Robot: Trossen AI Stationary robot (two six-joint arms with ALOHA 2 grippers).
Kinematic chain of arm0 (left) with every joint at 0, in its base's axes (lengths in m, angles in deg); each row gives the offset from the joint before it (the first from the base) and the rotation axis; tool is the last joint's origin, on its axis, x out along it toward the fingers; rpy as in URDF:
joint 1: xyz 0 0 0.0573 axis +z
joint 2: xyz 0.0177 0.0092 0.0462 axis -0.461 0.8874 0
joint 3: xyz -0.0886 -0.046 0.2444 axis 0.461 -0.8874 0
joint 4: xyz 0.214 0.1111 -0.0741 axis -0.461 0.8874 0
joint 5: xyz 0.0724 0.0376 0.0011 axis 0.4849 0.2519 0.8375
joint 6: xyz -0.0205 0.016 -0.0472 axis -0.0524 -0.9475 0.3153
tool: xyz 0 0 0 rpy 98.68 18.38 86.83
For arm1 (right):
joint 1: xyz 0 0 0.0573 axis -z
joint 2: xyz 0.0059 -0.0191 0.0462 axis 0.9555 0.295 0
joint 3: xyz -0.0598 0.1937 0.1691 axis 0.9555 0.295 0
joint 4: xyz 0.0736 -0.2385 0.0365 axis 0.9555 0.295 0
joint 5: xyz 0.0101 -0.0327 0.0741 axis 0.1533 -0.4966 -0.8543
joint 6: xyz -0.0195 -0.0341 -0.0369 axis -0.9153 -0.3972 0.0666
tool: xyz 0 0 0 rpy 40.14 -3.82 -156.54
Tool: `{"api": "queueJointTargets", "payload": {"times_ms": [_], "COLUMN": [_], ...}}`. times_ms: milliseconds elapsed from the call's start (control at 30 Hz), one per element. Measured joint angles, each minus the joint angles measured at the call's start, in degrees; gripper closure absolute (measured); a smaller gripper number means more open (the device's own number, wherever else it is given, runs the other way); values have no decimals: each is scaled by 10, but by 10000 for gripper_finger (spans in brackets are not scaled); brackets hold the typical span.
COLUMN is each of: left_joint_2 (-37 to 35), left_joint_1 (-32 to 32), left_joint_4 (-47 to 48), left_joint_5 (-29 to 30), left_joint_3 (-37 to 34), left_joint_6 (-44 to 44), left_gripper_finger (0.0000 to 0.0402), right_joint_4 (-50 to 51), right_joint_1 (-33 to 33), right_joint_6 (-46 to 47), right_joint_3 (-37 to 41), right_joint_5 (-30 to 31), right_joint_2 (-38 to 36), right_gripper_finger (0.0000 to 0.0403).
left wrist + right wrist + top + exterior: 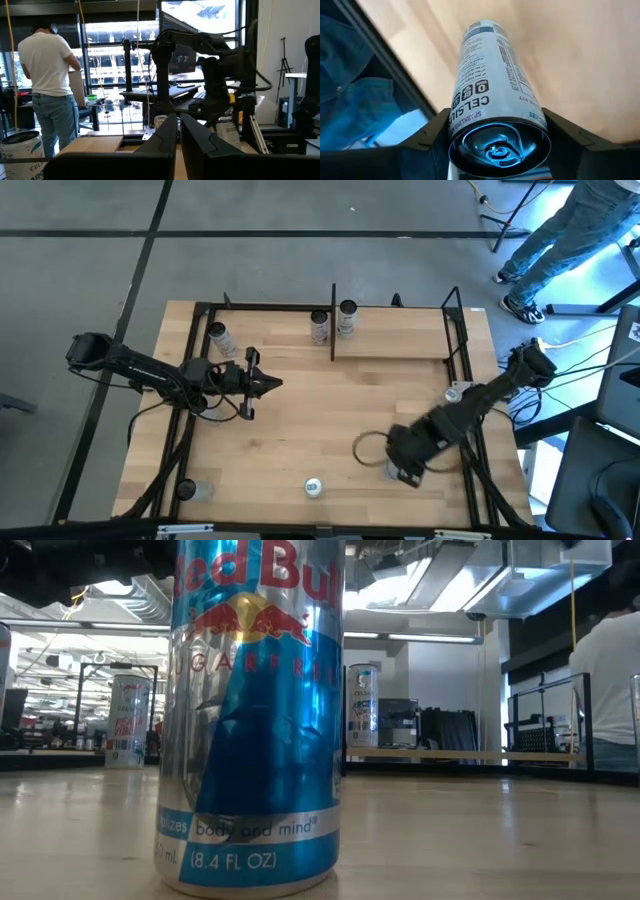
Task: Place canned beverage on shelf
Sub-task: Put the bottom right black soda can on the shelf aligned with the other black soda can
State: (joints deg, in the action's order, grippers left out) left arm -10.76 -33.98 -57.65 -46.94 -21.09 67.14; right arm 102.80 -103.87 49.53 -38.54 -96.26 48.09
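A white Celsius can [490, 85] stands between the fingers of my right gripper [495, 150], which is shut on it and points steeply down over the table's near right part [398, 468]. The shelf [395, 345] is a light board bay with black uprights at the far right; two cans [318, 327] [346, 318] stand by its left upright. My left gripper [270, 383] hovers shut and bare left of the table's middle. A Red Bull can [255, 720] stands upright on its base near the front edge [313, 487]. My right gripper pinches the Celsius can's upper end, just below the rim [455, 122], between its two fingers, one on each side. The fingers come from above, pointing down along the can. The can points down at the tabletop; whether its base touches the wood does not show.
Another can [218, 338] stands in the far left bay. A can stands at the near left corner. A dark cable loop sticks out to the left of my right gripper. A person [47, 85] stands beyond the table. The table's middle [330, 410] is bare wood.
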Motion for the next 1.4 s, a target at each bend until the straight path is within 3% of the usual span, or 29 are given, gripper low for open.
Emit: {"api": "queueJointTargets", "payload": {"times_ms": [233, 467, 667, 1067, 1300, 1400], "left_joint_2": [0, 0, 0, 0, 0, 0], "left_joint_1": [0, 0, 0, 0, 0, 0], "left_joint_4": [0, 0, 2, 4, 4, 4], "left_joint_5": [0, 0, 0, 0, 0, 0], "left_joint_3": [0, 0, 0, 0, 0, 0], "left_joint_6": [3, 0, 0, 0, 0, 0], "left_gripper_finger": [390, 390, 390, 390, 390, 390], "right_joint_4": [26, 107, 219, 198, 192, 197], "right_joint_1": [157, 256, 294, 300, 299, 299], "right_joint_6": [-170, -293, -328, -354, -379, -382], "right_joint_3": [-61, -168, -246, -251, -249, -249], "right_joint_5": [-3, 19, 62, 51, 50, 50], "right_joint_2": [8, 93, 170, 214, 215, 214], "right_gripper_finger": [186, 186, 187, 184, 42, 15]}}
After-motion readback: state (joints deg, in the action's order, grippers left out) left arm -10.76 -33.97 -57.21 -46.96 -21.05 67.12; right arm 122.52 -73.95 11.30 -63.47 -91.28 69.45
